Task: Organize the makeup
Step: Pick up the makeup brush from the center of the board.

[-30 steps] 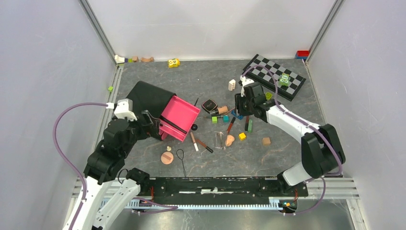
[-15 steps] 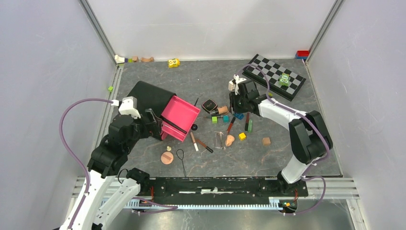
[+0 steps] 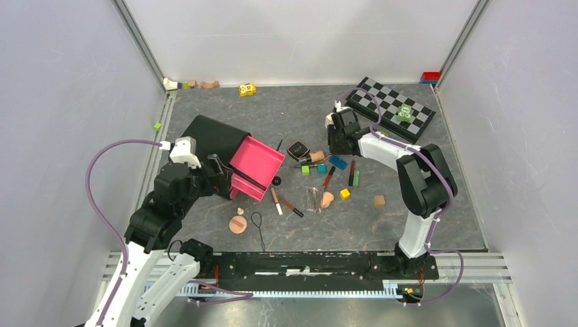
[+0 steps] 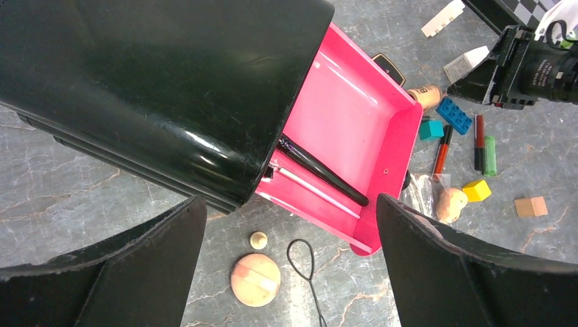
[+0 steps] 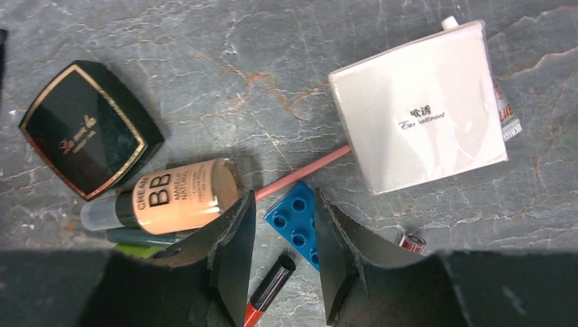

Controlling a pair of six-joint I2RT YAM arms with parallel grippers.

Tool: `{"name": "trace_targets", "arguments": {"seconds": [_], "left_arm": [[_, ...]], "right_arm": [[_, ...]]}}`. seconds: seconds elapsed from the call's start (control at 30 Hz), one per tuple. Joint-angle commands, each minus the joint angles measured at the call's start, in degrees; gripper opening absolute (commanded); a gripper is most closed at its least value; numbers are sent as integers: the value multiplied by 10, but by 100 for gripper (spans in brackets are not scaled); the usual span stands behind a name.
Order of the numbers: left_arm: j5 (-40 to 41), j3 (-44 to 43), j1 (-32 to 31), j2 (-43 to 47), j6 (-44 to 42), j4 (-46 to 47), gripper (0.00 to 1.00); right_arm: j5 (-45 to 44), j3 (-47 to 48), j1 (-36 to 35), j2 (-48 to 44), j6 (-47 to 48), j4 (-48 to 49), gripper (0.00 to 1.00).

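Makeup lies scattered mid-table. My right gripper [image 5: 284, 204] hovers open, jaws fairly close, over a blue brick [image 5: 296, 218] and a black-capped red pencil [image 5: 269, 283]; it grips nothing. Beside it are a BB cream tube [image 5: 177, 194], a black compact [image 5: 88, 126], a thin pink pencil [image 5: 303, 170] and a white sachet [image 5: 419, 112]. My left gripper [image 4: 290, 204] stands wide open above the pink tray [image 4: 354, 116] of a black case [image 4: 150, 88]; a black brush [image 4: 320, 170] lies in the tray. A peach puff [image 4: 255, 279] and sponge [image 4: 451, 203] rest on the table.
A chessboard [image 3: 388, 109] lies at the back right. Red and green tubes [image 3: 353, 177], a yellow cube [image 3: 345, 194] and a brown cube [image 3: 379, 200] sit right of centre. A black wire loop [image 3: 259, 228] lies near the puff. Small toys line the back wall.
My right gripper has moved left and slightly back, over the blue brick, and its jaws have narrowed a little. The left arm has shifted only slightly.
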State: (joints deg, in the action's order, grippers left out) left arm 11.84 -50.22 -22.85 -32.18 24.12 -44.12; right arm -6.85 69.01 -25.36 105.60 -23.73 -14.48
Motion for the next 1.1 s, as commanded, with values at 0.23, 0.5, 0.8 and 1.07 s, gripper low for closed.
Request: {"name": "trace_targets", "arguments": {"seconds": [0.23,0.5,0.8,1.07], "left_arm": [[-22,7,3,16,-12,33,100],[-23,6,3,16,-12,33,100],[-22,8,3,18,-12,33,100],[-23,7,3,17,-12,33,100]], "right_arm": [[-69,41,1,38,-53,-32,46],[-76,62,1,61,-56,-46,50],[-62,97,-3,89,-59,-51,50],[-63,109,-7,100,-55,-54,48]]}}
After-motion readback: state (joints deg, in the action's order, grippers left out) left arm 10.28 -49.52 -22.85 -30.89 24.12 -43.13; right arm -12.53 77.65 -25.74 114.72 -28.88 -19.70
